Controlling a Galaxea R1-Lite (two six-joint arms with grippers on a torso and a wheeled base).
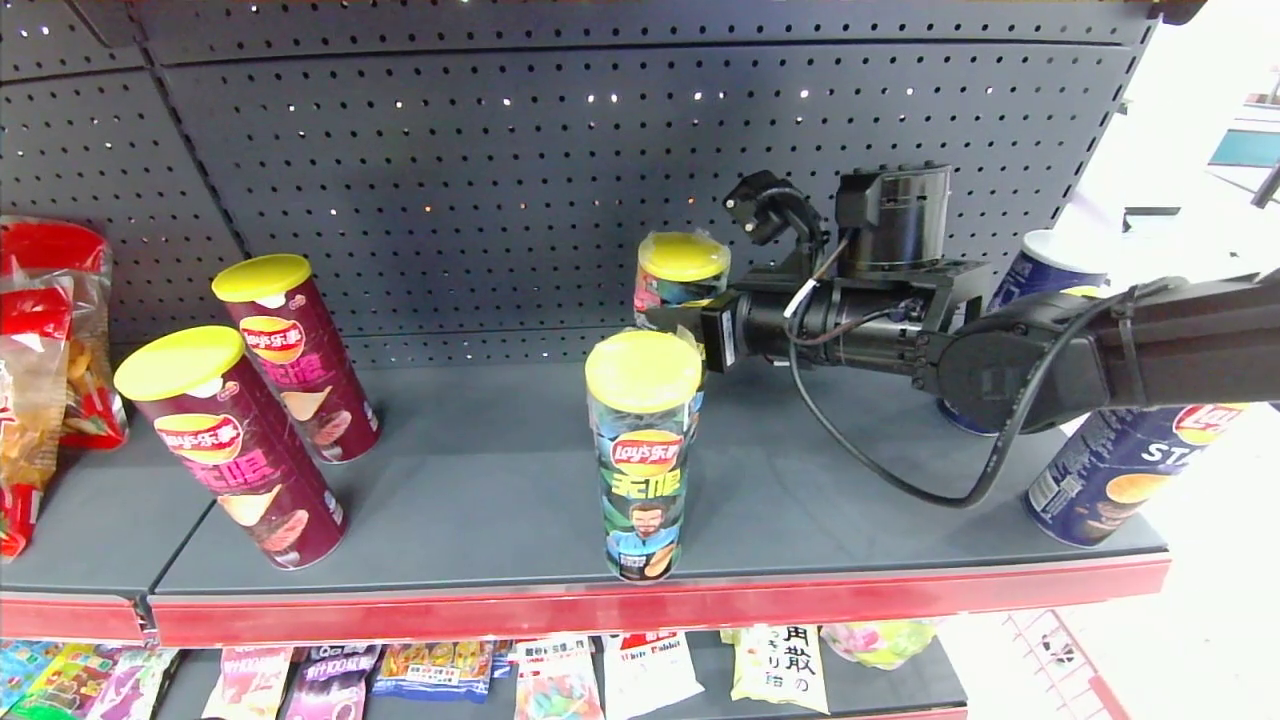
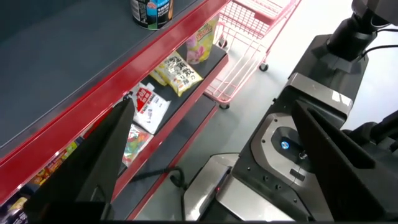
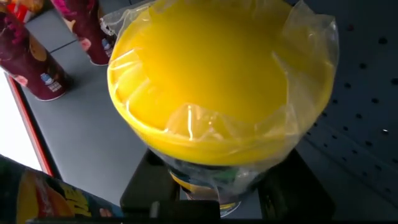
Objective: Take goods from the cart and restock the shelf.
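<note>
- Right claw (image 1: 688,318): clamped on teal chip can (image 1: 682,268), gripping the body below its yellow lid.
- Teal chip can: upright, long axis vertical, lid up. Toward rear edge of shelf (image 1: 480,470), mid-span, directly behind matching front teal can (image 1: 643,455). Base hidden, so seated or not cannot be told.
- Left claw (image 2: 211,143): fingers spread, empty, out beyond the shelf's front edge, pink cart (image 2: 249,37) farther off.
- Neighbours: two maroon cans (image 1: 240,450) toward left end, blue cans (image 1: 1115,470) at right end.
- Progress, as judged: front can stocked, second can at placement, release and withdrawal left. Remaining cart stock cannot be judged.
</note>
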